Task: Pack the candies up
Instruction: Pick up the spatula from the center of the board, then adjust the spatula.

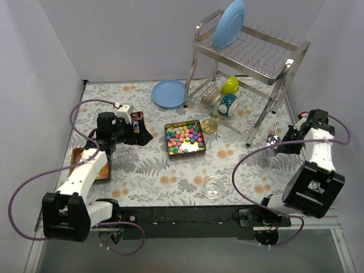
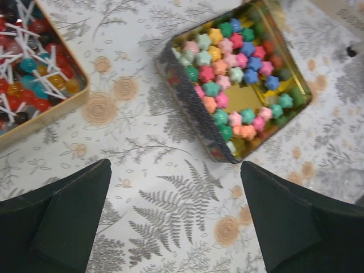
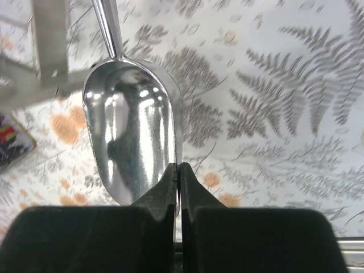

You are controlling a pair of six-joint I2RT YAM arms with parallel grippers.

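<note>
A bench [image 1: 148,170] under a pale cloth printed with grey ferns and orange flowers is closed in by plain light walls [image 1: 114,40] to the left of, behind and to the right of the tin [image 1: 187,152], a square open box near the middle of the cloth. The candies [image 1: 183,135], small star-shaped sweets in pink, teal, blue, yellow and orange, lie inside the tin, with a bare gold patch of its floor showing toward its front right corner. Behind and to the right of the tin stands a metal dish rack [image 1: 250,51] with a blue plate [image 1: 229,24] upright on its top tier. A second blue plate [image 1: 168,93] lies flat behind the tin. To the left of the tin and slightly behind it, a tray of lollipops [image 2: 51,114] sits partly hidden by the left claw. A small glass bowl [image 1: 213,186] stands in front of the tin, near the bench's dark front edge. The widest bare stretch of cloth runs in front of the tin and to its front left. The left claw [image 2: 175,165] hangs above the cloth left of the tin, spread wide and holding nothing. Well right of the tin, the right claw [image 3: 177,166] is closed, its tips meeting at the rim of a steel scoop [image 3: 128,131]. Whether the thin rim is caught between them cannot be told.
</note>
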